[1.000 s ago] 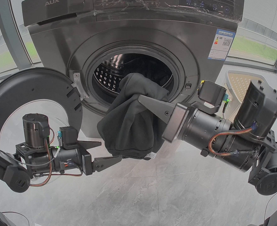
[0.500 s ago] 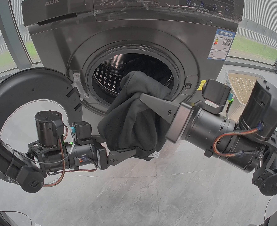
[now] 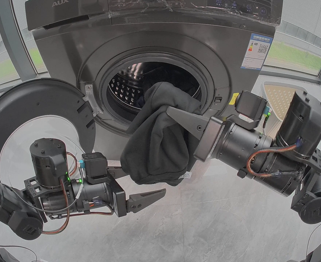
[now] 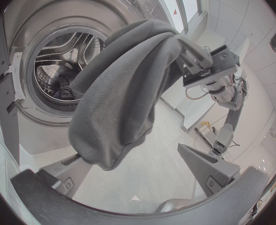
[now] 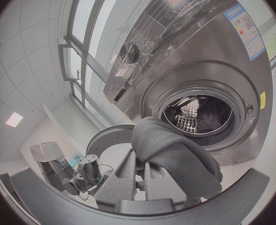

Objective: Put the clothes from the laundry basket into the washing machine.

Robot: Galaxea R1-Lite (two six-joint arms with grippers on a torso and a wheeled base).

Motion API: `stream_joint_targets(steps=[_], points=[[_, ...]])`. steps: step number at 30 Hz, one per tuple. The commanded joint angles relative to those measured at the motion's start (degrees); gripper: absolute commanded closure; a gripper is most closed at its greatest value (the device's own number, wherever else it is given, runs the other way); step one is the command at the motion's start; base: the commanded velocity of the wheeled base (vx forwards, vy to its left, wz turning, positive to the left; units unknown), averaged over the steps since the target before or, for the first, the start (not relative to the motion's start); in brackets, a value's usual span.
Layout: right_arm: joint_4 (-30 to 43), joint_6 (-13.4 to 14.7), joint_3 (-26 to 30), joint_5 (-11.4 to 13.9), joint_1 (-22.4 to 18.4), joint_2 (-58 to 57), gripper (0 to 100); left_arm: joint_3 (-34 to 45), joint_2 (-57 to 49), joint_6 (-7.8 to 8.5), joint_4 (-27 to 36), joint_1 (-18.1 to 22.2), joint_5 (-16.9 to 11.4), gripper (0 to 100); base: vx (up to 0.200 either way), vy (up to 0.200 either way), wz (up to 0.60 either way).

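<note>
Dark grey garment (image 3: pixel 157 142) hangs before the washing machine (image 3: pixel 218 51), its upper fold level with the drum opening (image 3: pixel 129 86) and its hem off the floor. My right gripper (image 3: pixel 169 110) is clamped tight on the garment's upper right part. My left gripper (image 3: pixel 143 182) sits low by the hem, jaws spread wide, holding nothing. The door (image 3: pixel 33 102) stands open on my left.

A dark grey garment (image 3: pixel 157 142) hangs bunched before the open mouth of a grey front-loading washing machine (image 3: pixel 69 51), pinched near its top by the right gripper (image 5: pixel 140 167). More dark clothing (image 5: pixel 213 113) lies inside the drum (image 3: pixel 126 88); a pale laundry basket (image 3: pixel 282 97) stands beside the machine.
</note>
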Motion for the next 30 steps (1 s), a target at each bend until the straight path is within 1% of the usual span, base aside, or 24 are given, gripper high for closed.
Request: stream_joint_targets(steps=[1, 6, 10, 12, 16, 20, 24, 27, 30], points=[[-0.02, -0.51, -0.28, -0.04, -0.85, 0.89, 100, 2.09, -4.38, -0.04, -0.04, -0.61, 0.12, 0, 0.0, 0.0, 0.0], [-0.02, -0.42, -0.55, -0.13, -0.94, 1.15, 100, 3.23, -5.52, -0.3, 0.05, -0.87, 0.03, 0, 0.0, 0.0, 0.0], [-0.1, -0.42, -1.08, -0.13, -0.76, 1.33, 100, 2.44, -3.24, -0.56, -0.04, -1.05, -0.06, 0, 0.0, 0.0, 0.0], [-0.1, -0.51, -1.16, -0.13, -0.76, 1.68, 100, 1.65, -1.83, -0.3, -0.13, -1.31, 0.03, 0, 0.0, 0.0, 0.0], [-0.98, -0.51, -1.43, -0.3, -0.41, 2.3, 100, 1.21, 0.54, -0.3, -1.62, -1.58, 0.03, 0, 0.0, 0.0, 0.0], [-2.13, -0.95, -1.51, -0.3, -0.15, 2.82, 100, 0.51, 4.06, -0.3, -5.31, -1.49, 0.21, 0, 0.0, 0.0, 0.0], [-2.13, -0.95, -1.25, -0.3, -0.06, 2.56, 100, -0.55, 8.37, -0.39, -9.79, -1.05, 1.7, 0, 0.0, 0.0, 0.0], [-2.13, -0.95, -0.99, -0.3, -0.06, 2.47, 100, -1.16, 11.0, -1.35, -14.1, -0.87, 3.2, 0, 0.0, 0.0, 0.0], [-2.13, -0.95, -0.9, -0.3, 0.03, 2.47, 100, -1.51, 12.32, -2.32, -17.0, -0.87, 4.6, 0, 0.0, 0.0, 0.0]])
